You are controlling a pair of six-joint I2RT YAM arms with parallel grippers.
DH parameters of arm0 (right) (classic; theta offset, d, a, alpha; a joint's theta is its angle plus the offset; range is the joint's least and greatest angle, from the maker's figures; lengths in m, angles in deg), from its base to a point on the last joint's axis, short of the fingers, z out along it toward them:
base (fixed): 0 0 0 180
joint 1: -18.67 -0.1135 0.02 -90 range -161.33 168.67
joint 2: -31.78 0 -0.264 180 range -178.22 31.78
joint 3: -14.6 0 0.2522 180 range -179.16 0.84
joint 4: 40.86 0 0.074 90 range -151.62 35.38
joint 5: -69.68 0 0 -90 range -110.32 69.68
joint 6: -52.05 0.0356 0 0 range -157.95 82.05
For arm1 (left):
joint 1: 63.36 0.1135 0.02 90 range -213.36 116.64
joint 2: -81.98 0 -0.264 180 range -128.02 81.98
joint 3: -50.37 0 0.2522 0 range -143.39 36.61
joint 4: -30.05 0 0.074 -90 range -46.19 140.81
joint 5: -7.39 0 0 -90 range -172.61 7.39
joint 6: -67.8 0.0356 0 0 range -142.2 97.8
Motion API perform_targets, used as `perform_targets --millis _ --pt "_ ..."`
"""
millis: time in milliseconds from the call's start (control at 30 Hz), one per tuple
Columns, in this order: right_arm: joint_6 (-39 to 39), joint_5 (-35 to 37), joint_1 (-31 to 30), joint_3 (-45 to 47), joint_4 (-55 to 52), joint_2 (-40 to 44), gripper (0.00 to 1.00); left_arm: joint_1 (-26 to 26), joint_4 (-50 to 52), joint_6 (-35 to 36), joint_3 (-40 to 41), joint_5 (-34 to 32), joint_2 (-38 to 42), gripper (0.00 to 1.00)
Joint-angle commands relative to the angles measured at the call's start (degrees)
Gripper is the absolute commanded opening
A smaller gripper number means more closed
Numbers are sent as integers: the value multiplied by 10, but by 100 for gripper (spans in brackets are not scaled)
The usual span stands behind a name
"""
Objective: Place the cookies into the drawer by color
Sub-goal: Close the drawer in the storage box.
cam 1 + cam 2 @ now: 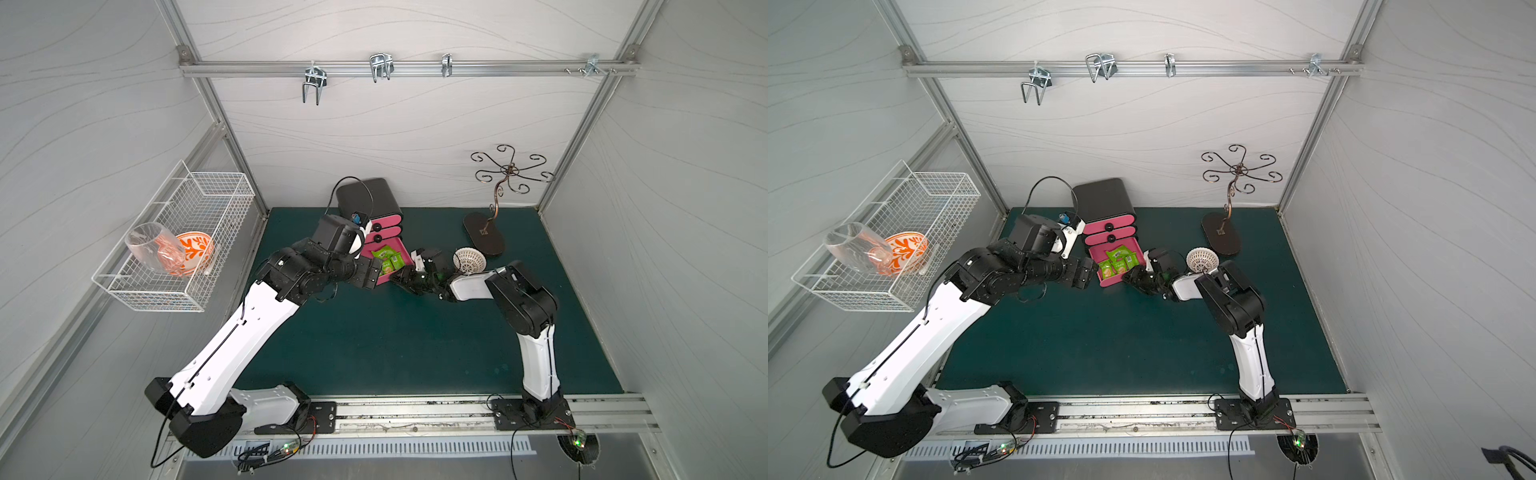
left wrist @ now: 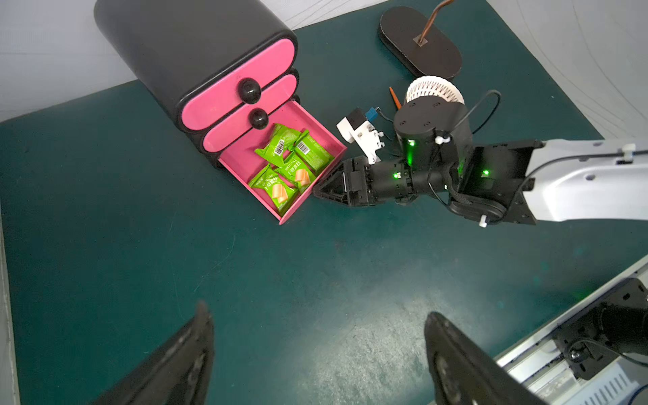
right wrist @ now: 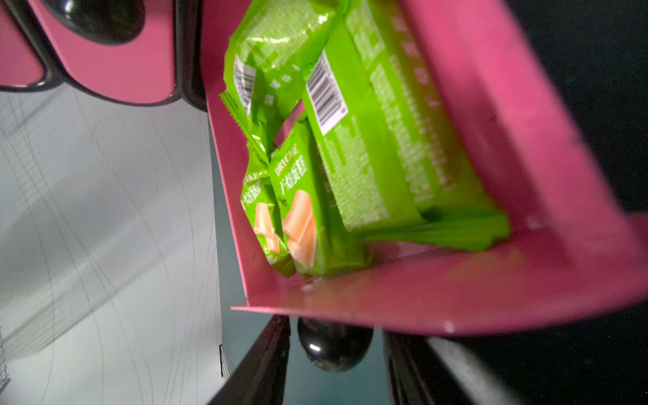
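Note:
A black cabinet [image 1: 365,197] has three pink drawers, and its lowest drawer [image 1: 406,251] [image 2: 242,156] is pulled out. Several green cookies [image 1: 386,259] [image 1: 1117,262] [image 2: 291,164] [image 3: 350,157] lie inside it, some showing tan biscuits. My right gripper [image 1: 395,279] [image 2: 315,191] [image 3: 335,333] is at the drawer's front. Its jaws straddle the black knob [image 3: 335,345] with a narrow gap on each side. My left gripper [image 2: 317,312] [image 1: 374,272] hangs open over the mat just left of the drawer, holding nothing.
A white woven bowl [image 1: 469,259] and a dark hook stand [image 1: 484,235] sit right of the drawer. An orange stick [image 2: 394,98] lies by the bowl. A wire basket [image 1: 178,241] on the left wall holds a glass and an orange bowl.

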Motion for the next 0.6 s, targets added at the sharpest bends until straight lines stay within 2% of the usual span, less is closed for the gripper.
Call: perform_targets --millis 0,200,400,567 --pt "2 17 1 -5 -9 -20 43 -16 -8 21 6 -29 21 95" --pt "-1 7 -2 -26 -31 -12 27 -22 -14 22 26 -36 38 95" --pt "16 33 -8 -44 -63 10 22 -23 -24 18 38 -37 46 95" --pt "34 41 -12 -80 -77 -1 23 -25 -28 15 46 -40 52 95"
